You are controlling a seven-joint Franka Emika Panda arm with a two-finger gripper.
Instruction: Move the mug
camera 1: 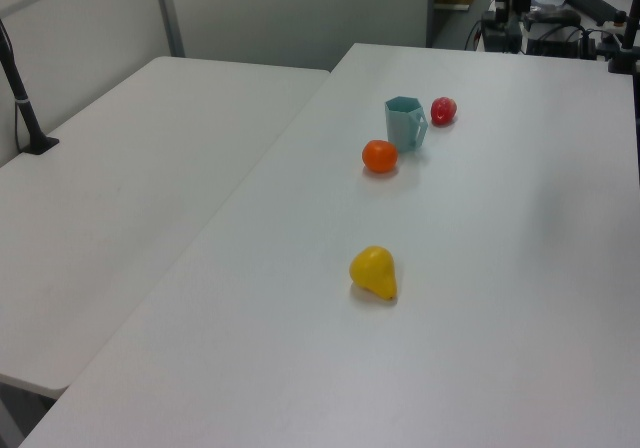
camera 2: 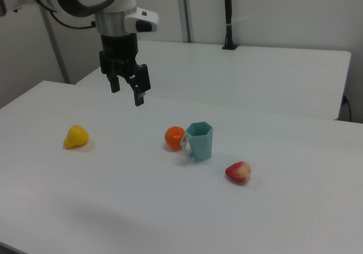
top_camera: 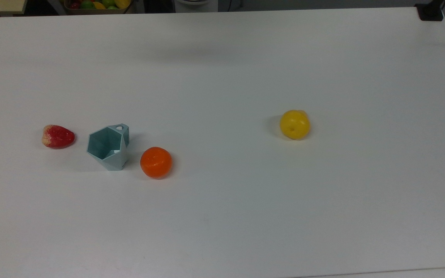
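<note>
Gripper (camera 2: 127, 89): released, fingers apart, hanging high over the surface (camera 2: 170, 208), between pear (camera 2: 75, 136) and orange (camera 2: 174, 137).
Mug (camera 2: 199, 140): upright mid-surface in the right view, between orange and strawberry (camera 2: 238, 172), touching neither.
Approach: descend straight over the rim, clamp 1 wall, avoid nudging either fruit.

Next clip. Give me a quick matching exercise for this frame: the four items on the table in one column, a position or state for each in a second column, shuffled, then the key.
Things:
1. mug
2. orange
3. strawberry
4. yellow pear

Places, in the top view:
A. alone, far toward the top view's right
B. leftmost in the row
C. upright, between two fruits
D. just right of the mug

Pairs: 1-C, 2-D, 3-B, 4-A
</note>
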